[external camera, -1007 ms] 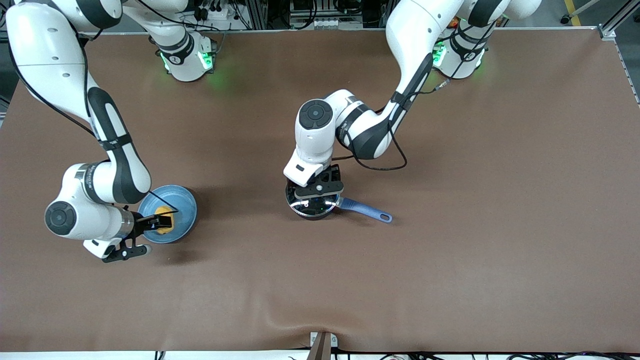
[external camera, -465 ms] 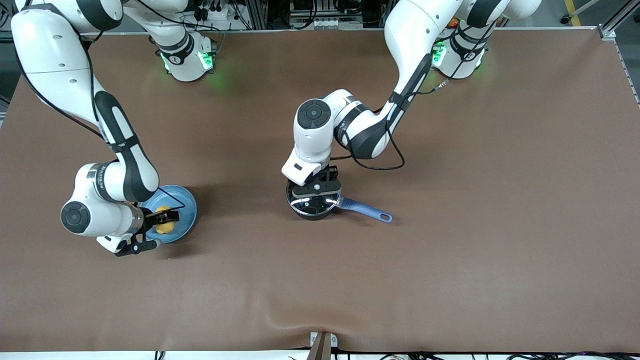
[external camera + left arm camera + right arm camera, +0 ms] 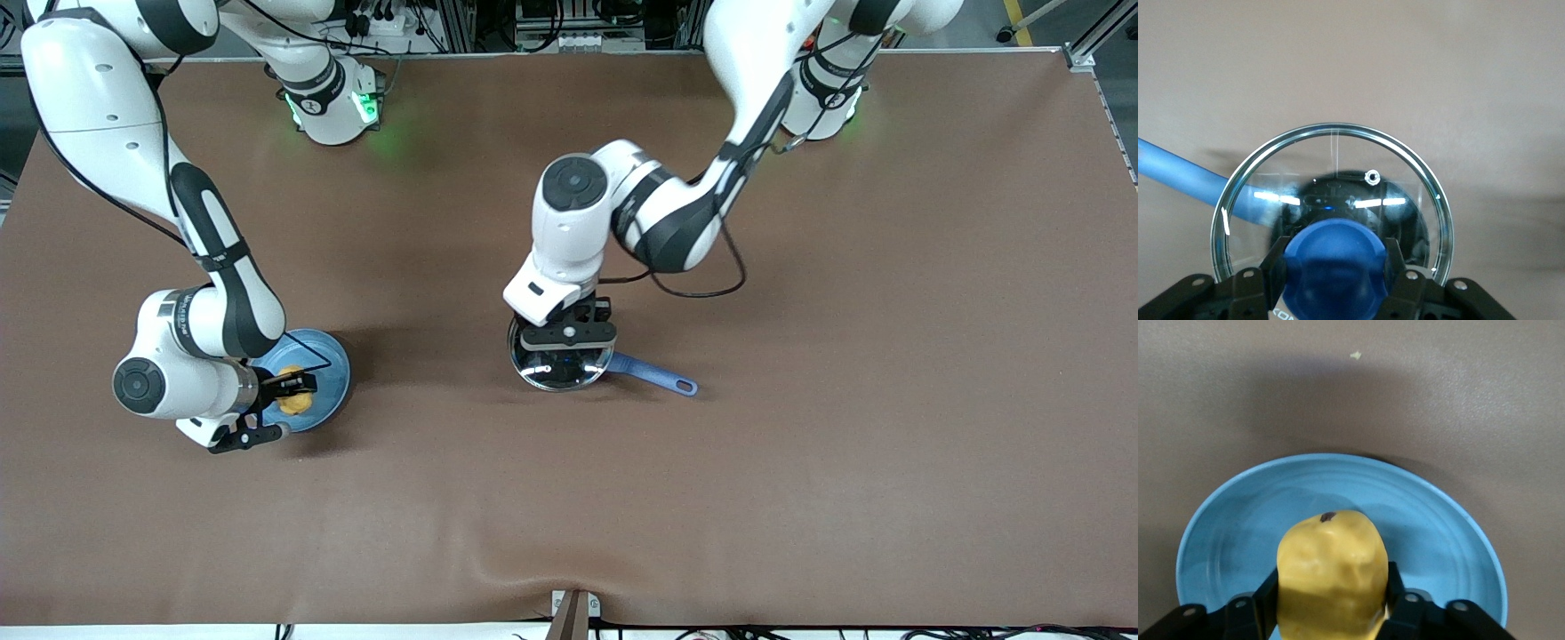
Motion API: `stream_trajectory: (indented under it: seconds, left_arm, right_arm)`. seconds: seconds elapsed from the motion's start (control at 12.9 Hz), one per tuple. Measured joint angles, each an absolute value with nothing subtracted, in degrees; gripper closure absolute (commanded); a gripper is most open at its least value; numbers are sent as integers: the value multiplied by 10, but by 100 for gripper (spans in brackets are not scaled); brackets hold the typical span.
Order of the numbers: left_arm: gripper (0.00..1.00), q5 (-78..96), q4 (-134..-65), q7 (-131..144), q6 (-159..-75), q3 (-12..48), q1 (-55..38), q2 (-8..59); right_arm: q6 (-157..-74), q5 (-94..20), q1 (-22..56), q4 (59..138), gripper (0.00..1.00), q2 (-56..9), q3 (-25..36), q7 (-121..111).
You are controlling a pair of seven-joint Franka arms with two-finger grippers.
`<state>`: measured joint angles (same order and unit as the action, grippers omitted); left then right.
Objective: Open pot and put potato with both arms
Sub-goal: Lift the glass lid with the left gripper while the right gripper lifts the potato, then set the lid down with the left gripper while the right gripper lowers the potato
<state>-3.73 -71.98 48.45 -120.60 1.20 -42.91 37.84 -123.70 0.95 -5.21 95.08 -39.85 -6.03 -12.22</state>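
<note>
The brown worktop (image 3: 800, 444) is being left mostly bare, with wide open room toward the front camera and toward the left arm's end; a small wrinkle is being shown at its front edge. A cluttered frame with cables is being seen along the edge where the arm bases stand.

The left arm (image 3: 658, 213) is being reached in over the middle of the worktop, and its hand (image 3: 566, 336) is being kept closed on the blue knob (image 3: 1333, 267) of the glass lid (image 3: 560, 360). The lid is being held over the pot (image 3: 1351, 200), which is standing near the middle of the worktop with its blue handle (image 3: 653, 375) pointing toward the left arm's end. From the front the pot is being almost hidden by the lid; in the left wrist view its dark inside is being seen through the glass, well below the lid's rim.

The right arm (image 3: 204, 293) is being bent down toward its own end, where the blue plate (image 3: 324, 369) is lying. Its hand (image 3: 286, 397) is being kept closed on the potato (image 3: 293, 402), over the plate. In the right wrist view the potato (image 3: 1331, 577) is being gripped between two fingers (image 3: 1403, 603); whether it is touching the plate (image 3: 1438, 540) cannot be told.
</note>
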Motion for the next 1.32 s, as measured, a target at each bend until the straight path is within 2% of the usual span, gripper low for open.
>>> stream_trajectory:
  seconds: [0.39, 0.54, 0.77, 1.01, 1.32]
  left_arm:
    - [100, -36, -728, 376, -1007, 10, -367, 268]
    - [100, -36, -762, 332, -997, 10, -326, 235]
    - [100, -36, -843, 275, -1025, 9, -259, 181]
    - [100, -35, -945, 221, -1070, 9, -180, 132]
    - [100, -34, -1126, 145, -1241, 9, -81, 109]
  right_arm:
    - [-1235, 7, -52, 926, 88, -388, -68, -127]
    - [-1208, -24, -51, 917, 88, -365, -90, -119]
    - [-1168, -46, -38, 911, 87, -323, -136, -33]
    - [-1147, -48, 19, 899, 87, -301, -170, 128]
    - [-1173, -47, 150, 880, 87, -303, -173, 321]
